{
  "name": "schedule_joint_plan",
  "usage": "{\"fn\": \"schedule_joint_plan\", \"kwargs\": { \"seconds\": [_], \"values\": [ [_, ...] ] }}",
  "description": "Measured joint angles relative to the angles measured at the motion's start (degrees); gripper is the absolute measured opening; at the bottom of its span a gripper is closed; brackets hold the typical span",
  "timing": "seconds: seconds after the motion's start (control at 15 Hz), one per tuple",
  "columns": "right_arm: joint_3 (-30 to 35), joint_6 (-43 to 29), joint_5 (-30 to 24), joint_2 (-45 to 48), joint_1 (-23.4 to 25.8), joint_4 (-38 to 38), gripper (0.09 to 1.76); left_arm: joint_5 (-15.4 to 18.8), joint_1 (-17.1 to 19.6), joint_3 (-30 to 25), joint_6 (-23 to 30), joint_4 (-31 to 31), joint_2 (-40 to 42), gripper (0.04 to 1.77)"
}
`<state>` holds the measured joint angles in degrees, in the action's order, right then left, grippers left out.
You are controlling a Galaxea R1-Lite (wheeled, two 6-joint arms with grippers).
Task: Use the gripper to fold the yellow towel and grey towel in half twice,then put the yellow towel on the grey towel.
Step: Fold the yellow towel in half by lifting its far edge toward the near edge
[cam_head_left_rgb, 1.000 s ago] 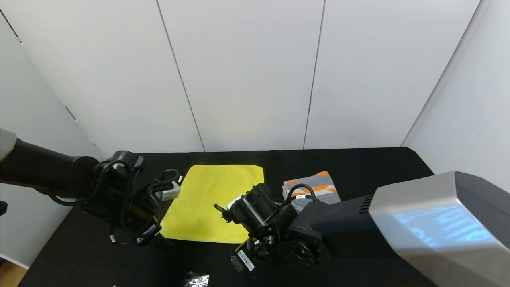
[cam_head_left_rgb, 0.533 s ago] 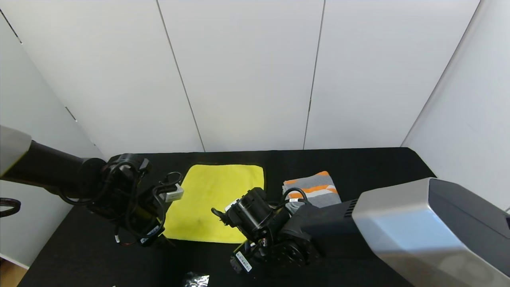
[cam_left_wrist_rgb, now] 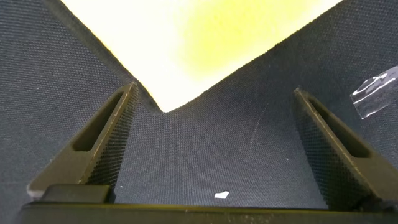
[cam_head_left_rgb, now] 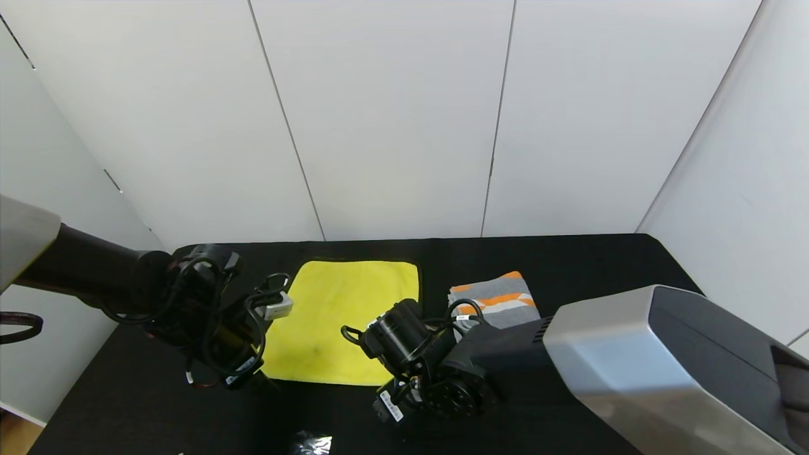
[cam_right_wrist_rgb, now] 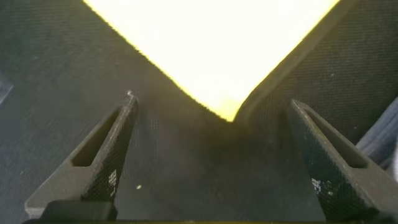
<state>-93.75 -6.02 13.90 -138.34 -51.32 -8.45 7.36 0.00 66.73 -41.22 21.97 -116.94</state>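
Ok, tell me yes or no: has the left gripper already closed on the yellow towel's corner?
No: the left gripper has its fingers wide apart, with the yellow towel corner lying untouched on the table between them.

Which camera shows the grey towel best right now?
The head view: the grey towel lies folded right of the yellow towel, partly behind the right arm. The right wrist view catches only an edge; the left wrist view shows none.
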Motion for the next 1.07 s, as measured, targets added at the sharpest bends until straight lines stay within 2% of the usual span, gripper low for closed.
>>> {"fn": "schedule_joint_plan", "kwargs": {
  "seconds": [1.07],
  "values": [
    [-0.7, -1.6, -0.1, -1.3, 0.5, 0.4, 1.71, -0.5, 0.2, 2.8, 0.4, 0.0, -2.4, 1.72]
  ]
}}
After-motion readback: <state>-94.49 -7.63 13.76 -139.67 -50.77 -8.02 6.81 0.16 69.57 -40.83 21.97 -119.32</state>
